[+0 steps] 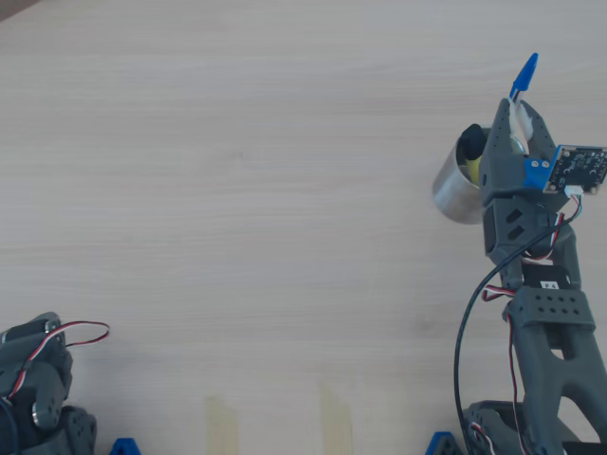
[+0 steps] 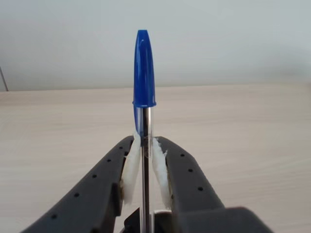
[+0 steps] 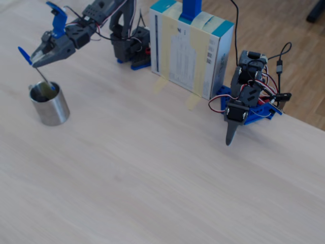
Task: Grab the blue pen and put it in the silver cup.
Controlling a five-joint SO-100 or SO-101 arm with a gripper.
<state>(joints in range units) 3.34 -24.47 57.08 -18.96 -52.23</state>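
Note:
My gripper (image 1: 517, 112) is shut on the blue pen (image 1: 524, 76), with white-padded fingers clamping the clear barrel. In the wrist view the pen (image 2: 144, 73) stands upright between the jaws, blue cap on top, and the gripper (image 2: 144, 150) pinches it below the cap. The silver cup (image 1: 453, 194) stands right under the gripper. In the fixed view the gripper (image 3: 36, 63) holds the pen (image 3: 24, 55) tilted, its lower end reaching down into the cup (image 3: 53, 111). A yellow marker (image 1: 469, 169) with a black cap stands inside the cup.
A second, idle arm (image 3: 244, 101) sits at the table's edge and shows in the overhead view's bottom left (image 1: 38, 389). A cardboard box (image 3: 193, 51) stands between the two arm bases. Tape strips (image 1: 223, 427) lie near the front edge.

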